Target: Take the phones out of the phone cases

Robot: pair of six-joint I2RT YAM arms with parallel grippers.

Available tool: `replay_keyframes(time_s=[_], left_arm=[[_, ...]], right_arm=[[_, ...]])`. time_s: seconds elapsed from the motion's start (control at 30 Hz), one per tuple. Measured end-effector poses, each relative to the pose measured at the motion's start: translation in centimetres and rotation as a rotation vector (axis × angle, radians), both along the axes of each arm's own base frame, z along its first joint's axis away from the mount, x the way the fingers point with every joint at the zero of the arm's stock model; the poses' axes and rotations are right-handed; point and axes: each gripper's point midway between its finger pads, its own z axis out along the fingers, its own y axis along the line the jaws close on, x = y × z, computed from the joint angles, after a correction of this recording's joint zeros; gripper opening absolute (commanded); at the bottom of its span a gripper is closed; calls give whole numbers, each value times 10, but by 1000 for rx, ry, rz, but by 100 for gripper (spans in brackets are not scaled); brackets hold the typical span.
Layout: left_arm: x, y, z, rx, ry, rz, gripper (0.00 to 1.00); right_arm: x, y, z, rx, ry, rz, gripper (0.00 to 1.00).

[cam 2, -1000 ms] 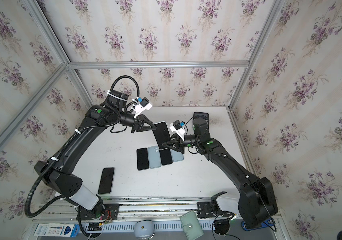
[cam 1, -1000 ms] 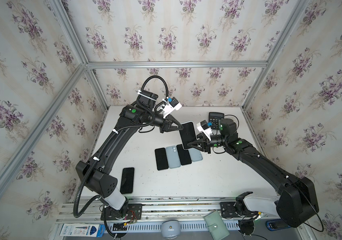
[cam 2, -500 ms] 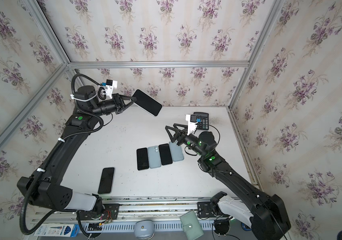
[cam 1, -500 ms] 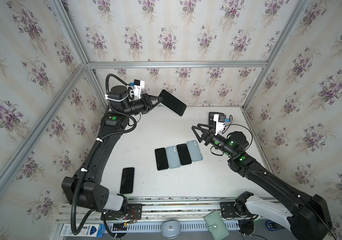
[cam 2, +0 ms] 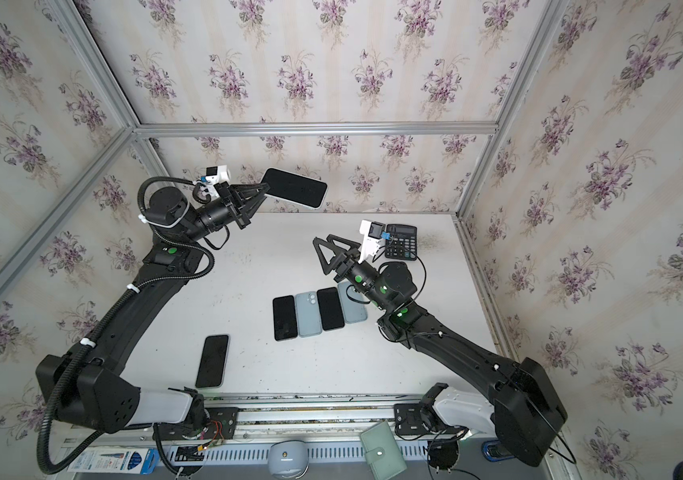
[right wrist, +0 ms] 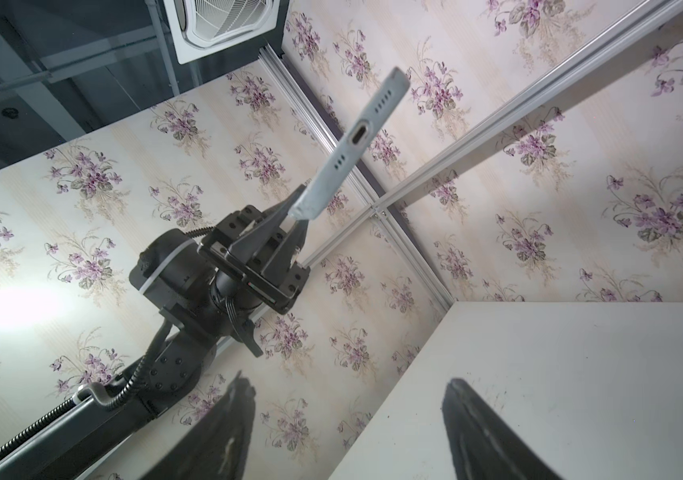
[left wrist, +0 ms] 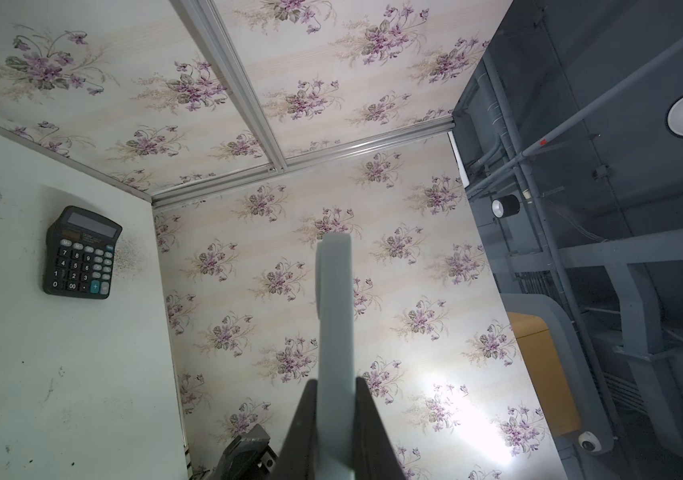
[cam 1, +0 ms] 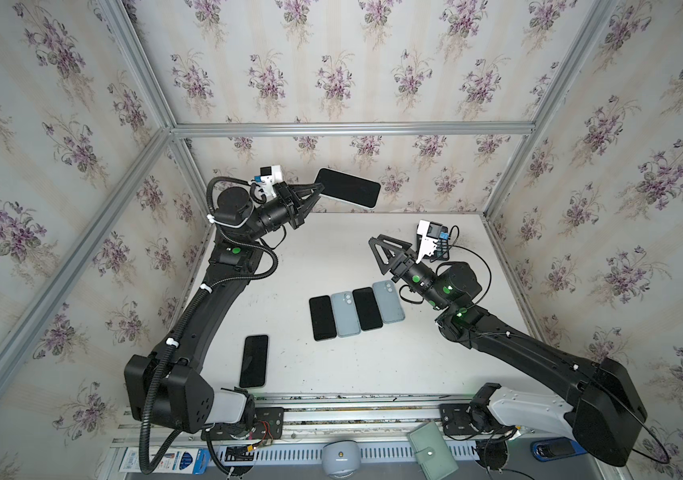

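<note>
In both top views the phone (cam 1: 348, 193) (cam 2: 294, 188), black screen up and sitting in its pale grey-blue phone case, hangs high in the air near the back wall. My left gripper (cam 1: 318, 189) (cam 2: 265, 188) is shut on one short end of it. The left wrist view shows the case's edge (left wrist: 333, 324) clamped between the two dark fingers (left wrist: 302, 419). My right gripper (cam 1: 377, 243) (cam 2: 323, 238) (right wrist: 348, 384) is open and holds nothing, hovering over the table right of centre and pointing toward the phone's port end (right wrist: 356, 141).
Two black phones (cam 1: 322, 318) (cam 1: 366, 308) and two pale blue cases (cam 1: 345, 313) (cam 1: 388, 301) lie in a row mid-table. Another phone (cam 1: 254, 360) lies front left. A calculator (cam 1: 439, 245) (left wrist: 80, 253) sits at the back right. Papered walls enclose three sides.
My right gripper let go of the phone, opened and rose. My left arm swung the phone up and toward the back wall.
</note>
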Motion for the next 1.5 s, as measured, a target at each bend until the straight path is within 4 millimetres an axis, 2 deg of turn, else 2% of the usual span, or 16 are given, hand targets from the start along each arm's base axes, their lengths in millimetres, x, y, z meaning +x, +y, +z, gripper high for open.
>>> replay_keyframes(time_s=[0.23, 0.53, 0.9, 1.17, 1.4, 1.5], left_arm=[[-4, 0, -3, -9, 9, -3, 0], [-12, -5, -8, -6, 3, -28, 0], [-17, -6, -10, -7, -1, -33, 0], [-19, -6, -9, -7, -11, -40, 0], [-21, -7, -5, -10, -29, -45, 0], [-22, -7, -4, -12, -39, -45, 0]], right_arm=[[-1, -3, 32, 87, -53, 8, 74], [11, -1, 48, 161, -17, 21, 69], [13, 5, 48, 212, 9, 71, 40], [13, 5, 49, 228, 15, 79, 28], [13, 5, 50, 238, 18, 83, 23], [13, 5, 51, 245, 17, 86, 17]])
